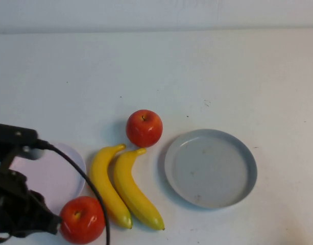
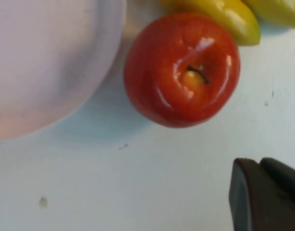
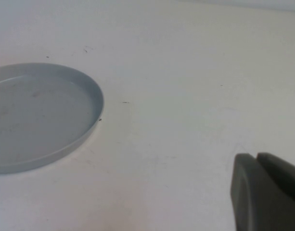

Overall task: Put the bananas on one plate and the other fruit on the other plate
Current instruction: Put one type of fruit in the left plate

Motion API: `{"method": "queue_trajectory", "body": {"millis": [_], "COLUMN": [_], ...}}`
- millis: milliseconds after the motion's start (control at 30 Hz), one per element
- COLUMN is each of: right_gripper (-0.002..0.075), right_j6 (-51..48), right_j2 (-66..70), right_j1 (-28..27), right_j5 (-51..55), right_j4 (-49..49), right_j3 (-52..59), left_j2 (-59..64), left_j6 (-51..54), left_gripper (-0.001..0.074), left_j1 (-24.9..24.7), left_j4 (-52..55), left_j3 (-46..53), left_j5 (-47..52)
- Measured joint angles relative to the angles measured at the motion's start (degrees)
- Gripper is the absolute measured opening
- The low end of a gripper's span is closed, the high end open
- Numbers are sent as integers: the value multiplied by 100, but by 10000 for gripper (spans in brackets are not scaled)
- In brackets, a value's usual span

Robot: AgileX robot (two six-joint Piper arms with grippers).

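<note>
Two yellow bananas lie side by side on the table between the plates. One red apple sits just behind them. The other apple sits on the table at the near edge, just beside the pale pink plate. The grey-blue plate is empty on the right. My left gripper is shut and empty, hovering beside the near apple and apart from it. Its arm covers part of the pink plate. My right gripper is shut and empty above bare table, right of the grey-blue plate.
The table is white, with its back edge far behind the fruit. The left arm's black cable arcs over the pink plate's right rim. Banana tips show beyond the near apple in the left wrist view.
</note>
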Motion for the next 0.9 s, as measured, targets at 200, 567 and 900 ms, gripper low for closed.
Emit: {"method": "queue_trajectory", "body": {"millis": [200,567,900], "right_gripper": [-15,-15,-15], "right_j6": [0,0,0], "right_j2": [0,0,0], "right_j1": [0,0,0], "right_j5": [0,0,0], "right_j4": [0,0,0], "right_j3": [0,0,0], "left_j2": [846,1395,1642], "left_j6": [-253,-255,-255], "left_gripper": [-2,310,668], "left_j1": [-1104,-1536,-1536], "left_j4": [333,1001,1092], "left_j3": [-164,-687,-711], "left_j5": [-201,-307,-783]}}
